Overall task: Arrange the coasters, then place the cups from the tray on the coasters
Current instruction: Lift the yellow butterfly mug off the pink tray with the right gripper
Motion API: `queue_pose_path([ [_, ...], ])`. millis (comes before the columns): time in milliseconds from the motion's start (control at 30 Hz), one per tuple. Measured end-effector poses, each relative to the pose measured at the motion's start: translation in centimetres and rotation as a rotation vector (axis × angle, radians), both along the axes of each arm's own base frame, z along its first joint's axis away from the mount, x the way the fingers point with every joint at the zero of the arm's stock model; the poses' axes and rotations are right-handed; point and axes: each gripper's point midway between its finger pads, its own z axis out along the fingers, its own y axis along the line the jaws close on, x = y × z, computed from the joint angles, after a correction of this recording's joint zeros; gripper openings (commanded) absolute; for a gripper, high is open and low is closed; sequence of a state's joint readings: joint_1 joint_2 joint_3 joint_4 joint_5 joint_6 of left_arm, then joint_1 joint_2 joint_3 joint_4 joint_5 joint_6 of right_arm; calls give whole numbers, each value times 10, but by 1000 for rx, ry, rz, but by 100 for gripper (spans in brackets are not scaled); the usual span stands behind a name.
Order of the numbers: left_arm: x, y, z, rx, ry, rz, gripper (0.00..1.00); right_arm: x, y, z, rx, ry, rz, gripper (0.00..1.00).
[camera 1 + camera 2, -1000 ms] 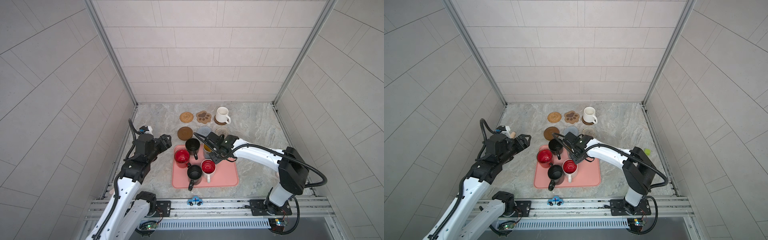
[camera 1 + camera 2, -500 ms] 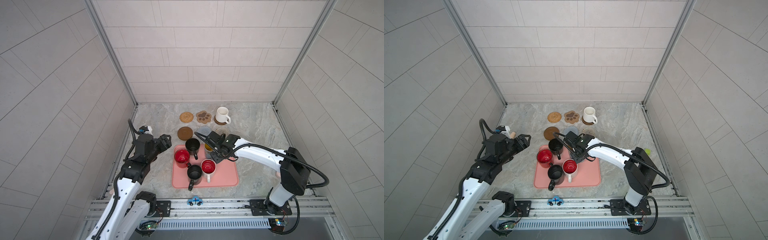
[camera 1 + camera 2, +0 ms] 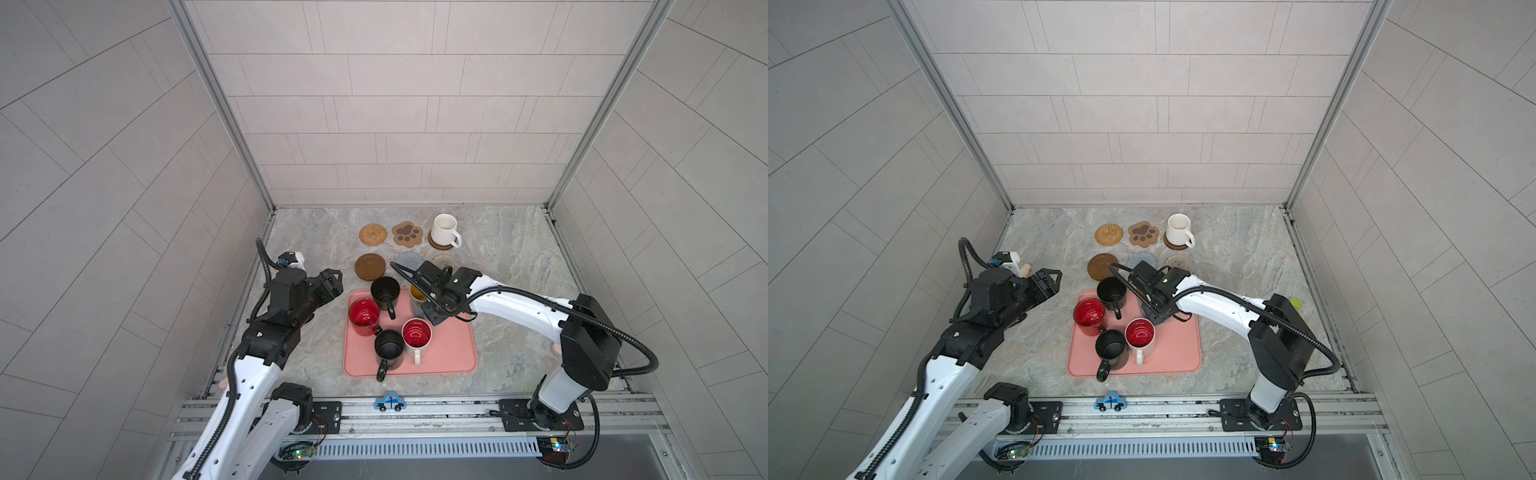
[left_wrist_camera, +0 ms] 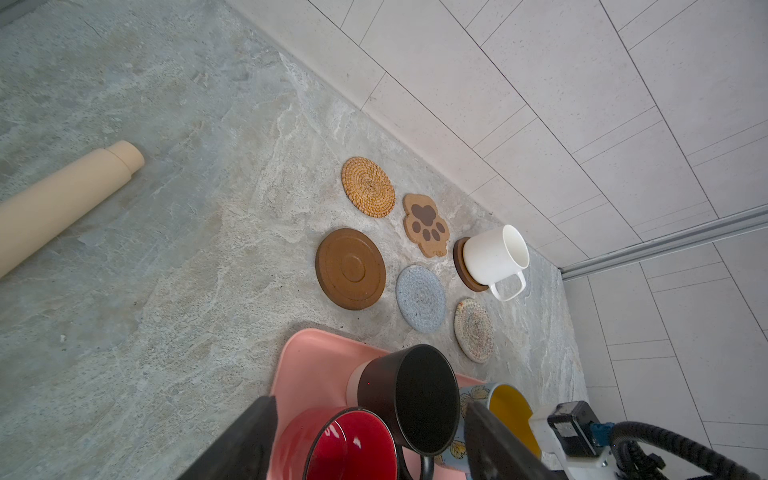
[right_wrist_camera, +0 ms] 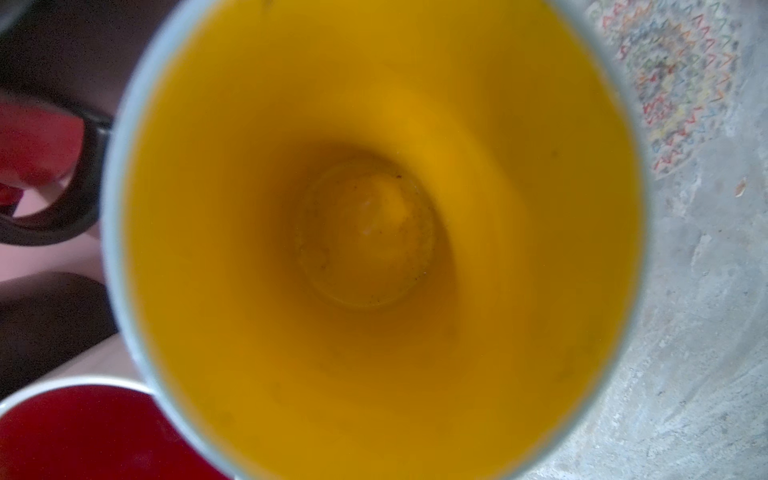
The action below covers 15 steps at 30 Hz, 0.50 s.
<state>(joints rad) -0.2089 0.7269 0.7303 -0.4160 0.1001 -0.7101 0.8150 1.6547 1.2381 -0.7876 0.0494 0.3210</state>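
The salmon-pink tray (image 3: 453, 353) holds a red cup (image 3: 363, 316), two black cups (image 3: 384, 291) (image 3: 388, 348), a white cup with red inside (image 3: 415, 334) and a blue cup with yellow inside (image 3: 415, 293). My right gripper (image 3: 430, 312) is shut at the blue cup's near side. Its fingers are hidden, and the yellow inside (image 5: 374, 232) fills the right wrist view. Behind the tray lie the woven (image 3: 372, 235), paw (image 3: 407, 234), brown (image 3: 370, 267), grey-blue (image 3: 409, 261) and cream (image 3: 444, 262) coasters. A cream-white cup (image 3: 444, 228) stands on another brown coaster. My left gripper (image 3: 332, 278) hovers open, left of the tray.
A beige cylinder (image 4: 62, 199) lies on the marble floor by the left wall. A small green ball (image 3: 1295, 302) sits near the right wall. A blue toy car (image 3: 390, 402) rests on the front rail. Tiled walls close in the back and both sides.
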Motion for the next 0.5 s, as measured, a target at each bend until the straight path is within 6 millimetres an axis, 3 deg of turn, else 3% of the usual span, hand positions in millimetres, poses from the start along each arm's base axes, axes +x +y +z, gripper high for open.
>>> queue_pose_path([
  [500, 0, 0, 0, 0, -1, 0, 78, 12, -2, 16, 11, -82, -20, 7],
])
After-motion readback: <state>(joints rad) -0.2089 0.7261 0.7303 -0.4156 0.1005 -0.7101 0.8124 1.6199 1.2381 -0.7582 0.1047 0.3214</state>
